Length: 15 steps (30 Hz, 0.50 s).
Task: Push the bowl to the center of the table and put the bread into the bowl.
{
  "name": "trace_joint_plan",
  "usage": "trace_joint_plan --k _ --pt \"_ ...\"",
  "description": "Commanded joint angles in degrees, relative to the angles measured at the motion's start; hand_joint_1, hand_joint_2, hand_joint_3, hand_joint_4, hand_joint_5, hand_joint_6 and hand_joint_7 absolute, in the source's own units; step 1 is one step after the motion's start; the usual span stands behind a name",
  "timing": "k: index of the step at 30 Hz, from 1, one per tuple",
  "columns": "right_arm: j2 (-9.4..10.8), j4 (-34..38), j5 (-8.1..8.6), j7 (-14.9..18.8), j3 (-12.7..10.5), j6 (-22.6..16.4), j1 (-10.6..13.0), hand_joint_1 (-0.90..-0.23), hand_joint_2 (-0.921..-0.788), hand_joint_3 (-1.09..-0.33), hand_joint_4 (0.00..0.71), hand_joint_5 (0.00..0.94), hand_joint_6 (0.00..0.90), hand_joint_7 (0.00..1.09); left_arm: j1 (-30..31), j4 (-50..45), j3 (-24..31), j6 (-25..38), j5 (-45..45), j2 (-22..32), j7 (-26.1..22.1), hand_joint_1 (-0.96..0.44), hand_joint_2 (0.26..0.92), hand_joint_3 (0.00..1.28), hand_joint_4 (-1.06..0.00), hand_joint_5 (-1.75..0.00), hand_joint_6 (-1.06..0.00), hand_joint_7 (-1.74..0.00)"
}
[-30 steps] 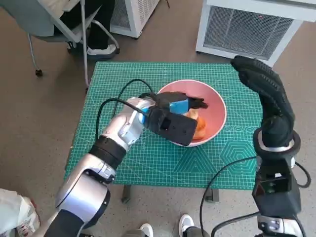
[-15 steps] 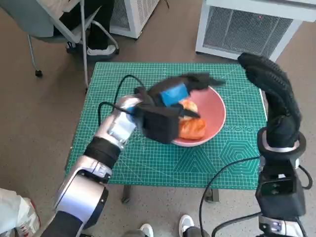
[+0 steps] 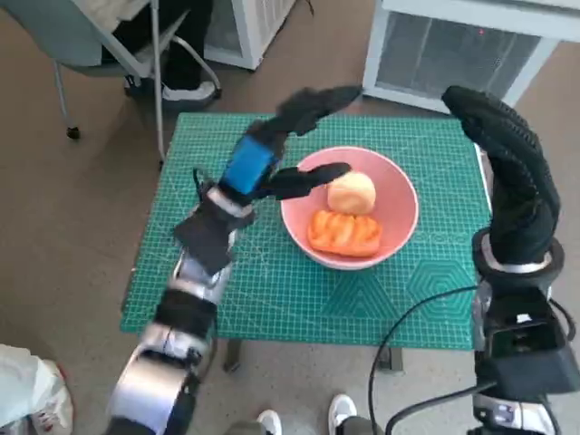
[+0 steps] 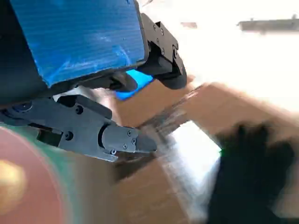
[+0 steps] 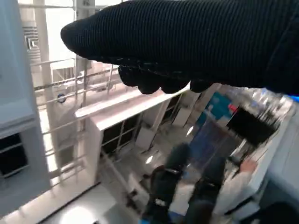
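**Pink bowl loaded: both hands clear of the load**

Pink melamine-looking bowl (image 3: 349,207) sits on the green cutting mat (image 3: 272,290), roughly mid-table and slightly toward the right side. This position appears to meet the centring requirement of the task.

**Contents.** Two bread items lie inside the bowl: a pale round bun (image 3: 351,192) toward the far side and an orange, ridged loaf (image 3: 344,233) nearer the robot. The two touch each other. Both rest below the rim, so neither is likely to roll out.

**Left hand.** The left hand (image 3: 272,163) is raised above the mat just beside the bowl's left rim. Its fingers are spread apart and nothing is between them. One finger extends over the rim toward the bun without visibly touching it. The left wrist view confirms the black fingers (image 4: 117,137) are empty. That view is blurred, so finer detail cannot be read.

**Right hand.** The right hand (image 3: 503,163) is held upright at the table's right edge, well apart from the bowl. It carries nothing, and its gloved fingers are extended and lie close together. This posture keeps it out of the working area.

**Assessment.** Judged from the layout, the placing step looks complete.
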Motion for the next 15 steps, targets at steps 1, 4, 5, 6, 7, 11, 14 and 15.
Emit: trace_joint_plan --k 1,4,5,6,7,11,14,15 --pt "0.7 -1.8 3.65 2.8 0.8 3.1 -0.5 -0.569 -0.921 -0.782 0.265 0.000 -0.001 0.64 3.1 -6.5 1.7 2.5 -5.2 -0.5 -2.5 -0.35 0.921 0.23 -0.58 -0.06 -0.39 -0.52" --pt "1.1 -2.4 4.77 3.9 0.8 4.3 -1.0 -0.575 -0.921 -0.768 0.262 0.000 -0.001 0.64 4.4 -9.3 2.4 3.5 -6.3 -0.3 -2.8 -0.35 0.921 0.25 -0.55 -0.04 -0.36 -0.56" --pt "1.3 -2.6 4.96 4.1 0.7 4.7 -1.2 -0.576 -0.921 -0.766 0.262 0.000 0.000 0.64 4.8 -10.1 2.6 3.7 -6.4 -0.3 -2.6 -0.36 0.921 0.25 -0.55 -0.03 -0.35 -0.57" --pt "1.3 -2.7 5.11 4.4 0.7 4.9 -1.4 -0.576 -0.921 -0.763 0.263 0.001 0.000 0.64 5.1 -10.7 2.8 3.8 -6.4 -0.2 -2.5 -0.36 0.921 0.26 -0.54 -0.03 -0.33 -0.59" --pt "1.4 -2.9 5.16 4.6 0.7 5.2 -1.6 -0.575 -0.921 -0.762 0.263 0.001 0.000 0.64 5.4 -11.4 3.0 3.9 -6.4 -0.3 -2.3 -0.36 0.921 0.27 -0.53 -0.02 -0.32 -0.61" --pt "1.7 -3.6 4.95 5.0 0.5 5.9 -2.1 -0.574 -0.921 -0.759 0.266 0.003 0.000 0.64 6.5 -14.1 3.7 4.4 -6.7 -0.5 -1.9 -0.36 0.921 0.28 -0.52 -0.01 -0.29 -0.67" --pt "1.9 -3.4 4.66 5.3 0.4 5.9 -2.6 -0.575 -0.921 -0.758 0.266 0.003 0.000 0.64 7.3 -15.7 3.9 4.8 -6.8 -0.7 -1.7 -0.36 0.921 0.29 -0.52 -0.01 -0.27 -0.70" --pt "1.9 -3.2 4.48 5.3 0.4 5.9 -2.8 -0.575 -0.921 -0.758 0.266 0.003 0.000 0.64 7.6 -16.3 4.0 4.9 -6.9 -0.8 -1.7 -0.36 0.921 0.29 -0.52 -0.01 -0.26 -0.71"
